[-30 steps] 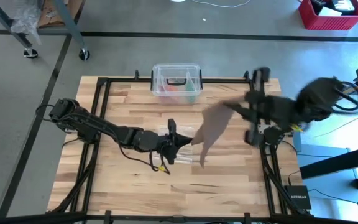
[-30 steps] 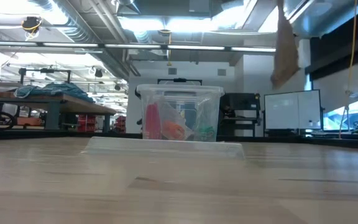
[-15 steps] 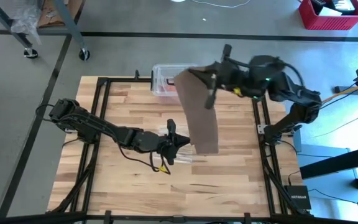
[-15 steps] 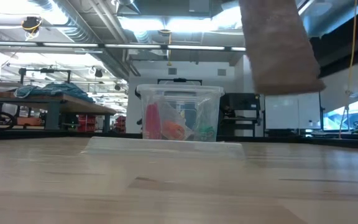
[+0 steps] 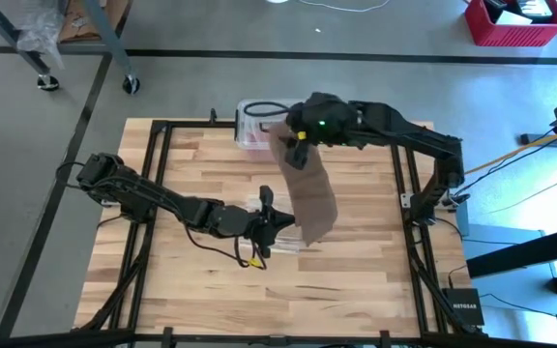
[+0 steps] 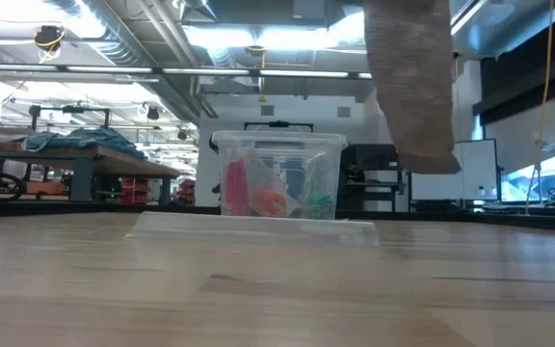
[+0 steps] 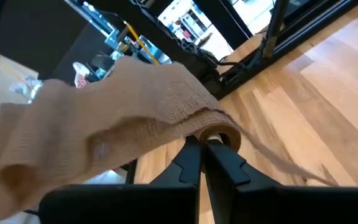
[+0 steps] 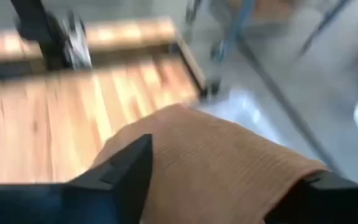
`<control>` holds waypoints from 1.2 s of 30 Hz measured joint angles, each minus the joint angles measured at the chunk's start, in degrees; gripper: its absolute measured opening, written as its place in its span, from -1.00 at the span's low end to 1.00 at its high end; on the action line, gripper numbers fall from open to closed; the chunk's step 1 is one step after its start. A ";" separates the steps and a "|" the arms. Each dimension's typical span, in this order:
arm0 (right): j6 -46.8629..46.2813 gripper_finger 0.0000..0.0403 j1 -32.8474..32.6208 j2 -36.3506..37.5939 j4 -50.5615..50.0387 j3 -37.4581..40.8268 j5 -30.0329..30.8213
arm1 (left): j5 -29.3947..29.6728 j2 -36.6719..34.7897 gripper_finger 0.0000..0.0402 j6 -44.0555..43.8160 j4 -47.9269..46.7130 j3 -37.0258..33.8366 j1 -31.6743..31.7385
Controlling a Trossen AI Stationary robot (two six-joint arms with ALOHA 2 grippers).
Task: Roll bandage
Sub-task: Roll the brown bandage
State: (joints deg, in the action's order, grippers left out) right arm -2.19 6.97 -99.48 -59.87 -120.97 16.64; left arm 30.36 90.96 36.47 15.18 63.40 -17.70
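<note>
L gripper (image 5: 277, 220) at table centre pinched the bandage (image 5: 306, 188) core, anchoring the roll. R gripper (image 5: 293, 135), fingers spread, kept the free length draped above the box (image 5: 249, 121), prob. for tension.

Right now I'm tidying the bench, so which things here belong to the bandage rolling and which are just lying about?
In the job:
- bandage, draped between both arms
- left gripper, jaws shut on the bandage's rolled end
- right gripper, jaws apart, bandage lying between them

Lying about:
- clear plastic box at the table's far edge
- red crate on the floor
</note>
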 joint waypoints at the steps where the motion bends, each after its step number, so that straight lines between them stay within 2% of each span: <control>1: -1.44 0.32 0.24 -0.13 -2.56 0.00 -0.84 | -0.01 0.00 -1.00 -0.79 -0.06 0.00 0.26; 5: -3.24 0.41 0.21 -0.40 -9.44 -0.02 -2.16 | 0.01 0.00 -1.00 -3.72 0.05 -0.02 1.19; 11: -6.73 0.38 0.19 0.02 -8.33 -0.08 -4.63 | 0.02 0.00 -1.00 -5.06 -0.17 -0.04 1.63; 17: -8.97 0.34 -0.46 -0.57 -12.90 0.00 -7.80 | 0.05 0.00 -1.00 -4.73 0.28 -0.04 1.63; 20: -9.49 0.32 -1.08 -0.32 -20.50 -0.85 -13.61 | 0.07 0.00 -1.00 -5.07 0.41 -0.04 1.63; 22: -9.97 0.31 -2.28 0.03 -23.12 -1.10 -14.59 | 0.09 0.00 -1.00 -5.00 0.30 -0.04 1.62; 29: -11.27 0.31 -9.71 4.84 -28.57 -1.20 -13.22 | 0.57 0.00 -1.00 -4.59 0.33 -0.04 1.15; 32: -14.21 0.31 -16.60 8.13 -29.69 -0.33 -9.63 | 0.84 0.00 -1.00 -4.05 0.52 -0.04 0.80; 36: -24.15 0.31 -27.64 15.13 -28.68 8.04 -1.61 | 2.14 0.00 -1.00 -3.33 0.50 -0.04 0.71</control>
State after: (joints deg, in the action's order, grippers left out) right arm -26.34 -20.67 -84.35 -88.55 -112.92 15.03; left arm 32.50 90.96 33.13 15.68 63.35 -16.99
